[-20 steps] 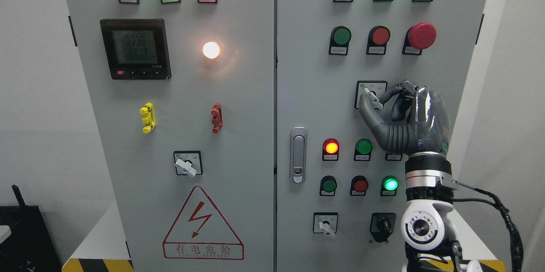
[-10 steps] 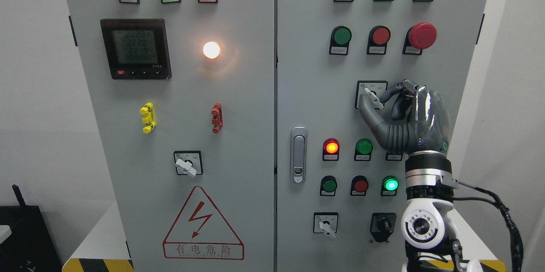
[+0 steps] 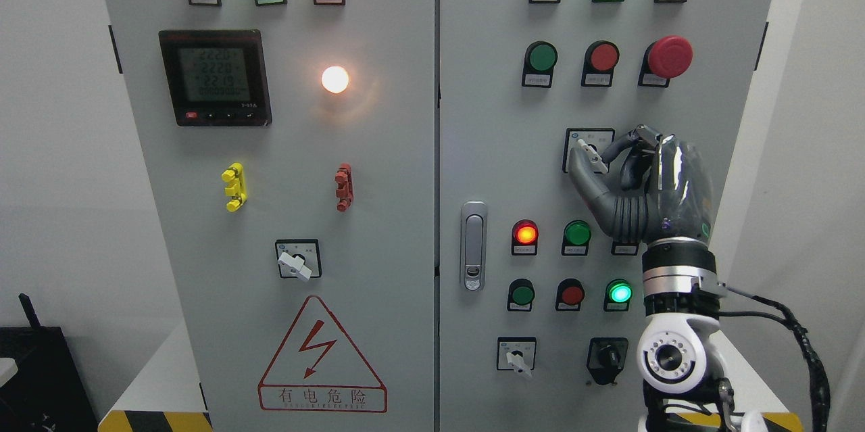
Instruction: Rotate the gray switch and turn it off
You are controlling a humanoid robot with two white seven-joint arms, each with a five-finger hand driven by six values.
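Note:
A gray rotary switch (image 3: pixel 589 154) sits on a white label plate on the right door of the control cabinet, mid height. Its handle points up-left. My right hand (image 3: pixel 598 160) comes up from the lower right and pinches the handle between thumb and curled fingers. The fingers cover the plate's lower right part. The left arm is out of view.
Similar gray switches sit at the left door's lower middle (image 3: pixel 296 261) and the right door's bottom (image 3: pixel 517 357), beside a black knob (image 3: pixel 607 355). Lit and unlit lamps, pushbuttons, a red mushroom button (image 3: pixel 669 57), a door latch (image 3: pixel 474 246) and a meter (image 3: pixel 214 77) fill the panel.
The right hand has crept up very slightly while staying on the switch handle. The handle's angle looks the same. The meter digits flicker.

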